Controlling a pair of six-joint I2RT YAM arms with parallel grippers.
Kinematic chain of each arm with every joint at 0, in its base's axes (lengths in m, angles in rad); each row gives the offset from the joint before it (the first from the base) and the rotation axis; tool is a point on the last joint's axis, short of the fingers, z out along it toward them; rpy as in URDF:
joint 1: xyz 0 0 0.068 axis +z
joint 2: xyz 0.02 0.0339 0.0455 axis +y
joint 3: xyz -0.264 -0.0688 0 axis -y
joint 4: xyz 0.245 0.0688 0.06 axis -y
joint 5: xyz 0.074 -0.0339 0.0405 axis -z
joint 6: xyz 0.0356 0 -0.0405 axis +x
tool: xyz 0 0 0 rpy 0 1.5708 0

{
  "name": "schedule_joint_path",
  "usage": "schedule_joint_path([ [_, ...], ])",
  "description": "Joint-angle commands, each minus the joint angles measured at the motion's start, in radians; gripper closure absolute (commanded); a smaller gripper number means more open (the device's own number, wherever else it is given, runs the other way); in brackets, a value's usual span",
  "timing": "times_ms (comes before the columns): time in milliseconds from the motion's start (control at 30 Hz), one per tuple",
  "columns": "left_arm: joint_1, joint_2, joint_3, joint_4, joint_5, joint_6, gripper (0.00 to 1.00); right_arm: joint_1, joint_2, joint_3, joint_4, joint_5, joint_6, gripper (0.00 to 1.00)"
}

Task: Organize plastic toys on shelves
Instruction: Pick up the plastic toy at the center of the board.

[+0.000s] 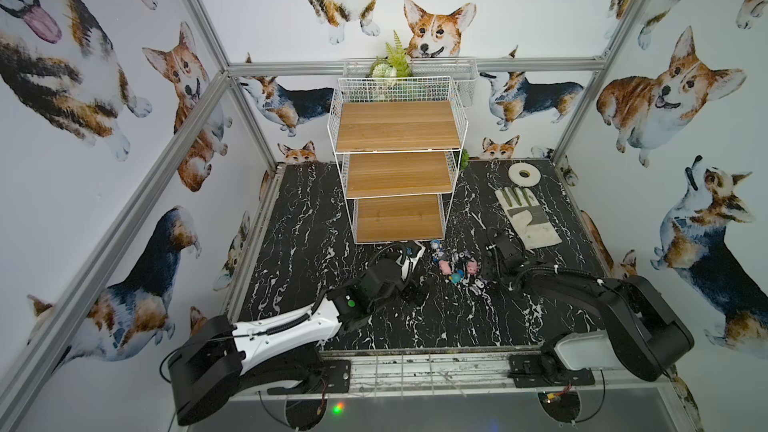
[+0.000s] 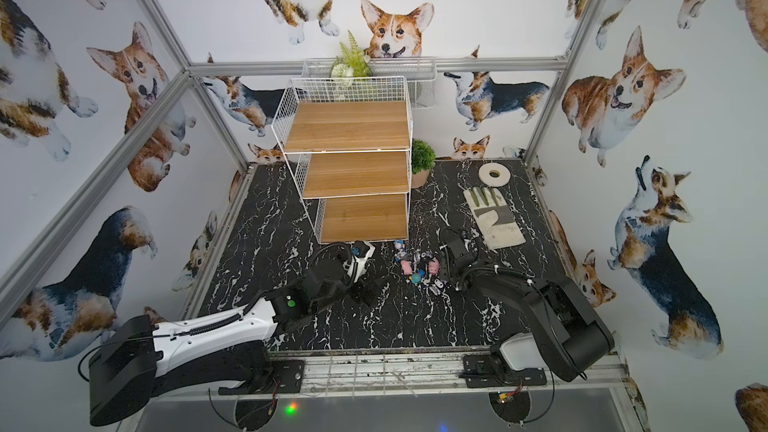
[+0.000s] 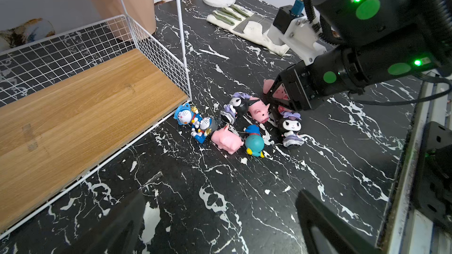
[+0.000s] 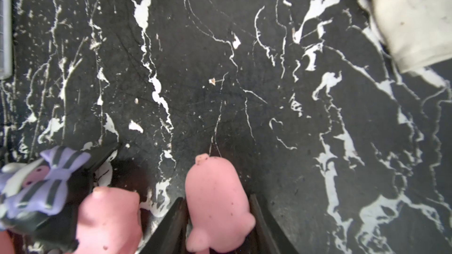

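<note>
The plastic toys lie in a heap (image 1: 455, 265) (image 2: 417, 265) on the black marble table, just in front of the shelves. In the left wrist view I see blue cat figures (image 3: 187, 116), pink pigs (image 3: 226, 139) (image 3: 259, 112), a teal figure (image 3: 254, 142) and two black-and-purple figures (image 3: 234, 108) (image 3: 289, 128). My right gripper (image 4: 215, 197) (image 3: 281, 94) is down at the heap's right side, shut on a pink pig (image 4: 215, 191) that lies on the table. My left gripper (image 3: 220, 221) (image 1: 413, 290) hangs open and empty, left of the heap. All three shelves (image 1: 399, 124) (image 1: 399, 174) (image 1: 399, 218) are bare.
A white-and-grey glove (image 1: 528, 218) lies behind my right arm, with a white tape roll (image 1: 523, 174) behind it. A potted plant (image 2: 422, 157) stands at the rack's right rear. A wire basket (image 1: 465, 76) hangs on the back wall. The rack's wire side (image 3: 156, 52) borders the bottom board.
</note>
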Motion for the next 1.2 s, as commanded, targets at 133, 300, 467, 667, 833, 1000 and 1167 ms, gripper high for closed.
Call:
schedule_joint_path([
  [133, 0.016, 0.006, 0.019, 0.029, 0.004, -0.045, 0.0, 0.019, -0.032, -0.024, 0.067, 0.049, -0.014, 0.65],
  [300, 0.067, 0.014, 0.029, 0.022, 0.081, -0.085, 0.0, 0.02, -0.084, -0.031, 0.045, 0.056, -0.035, 0.68],
  [467, 0.189, -0.031, 0.046, -0.036, 0.189, -0.16, 0.0, 0.027, -0.207, 0.027, -0.124, 0.011, -0.059, 0.7],
  [667, 0.237, -0.187, 0.128, -0.218, 0.213, -0.133, 0.0, 0.102, -0.378, 0.217, -0.468, -0.056, -0.098, 0.71],
  [833, 0.282, -0.233, 0.268, -0.431, 0.236, -0.1, 0.0, 0.199, -0.373, 0.49, -0.715, -0.089, -0.128, 0.71],
  [1000, 0.309, -0.214, 0.42, -0.558, 0.289, -0.044, 0.0, 0.292, -0.247, 0.809, -0.868, -0.05, -0.184, 0.71],
  [1167, 0.322, -0.142, 0.566, -0.662, 0.31, 0.039, 0.0, 0.301, -0.096, 1.091, -0.924, -0.058, -0.25, 0.71],
])
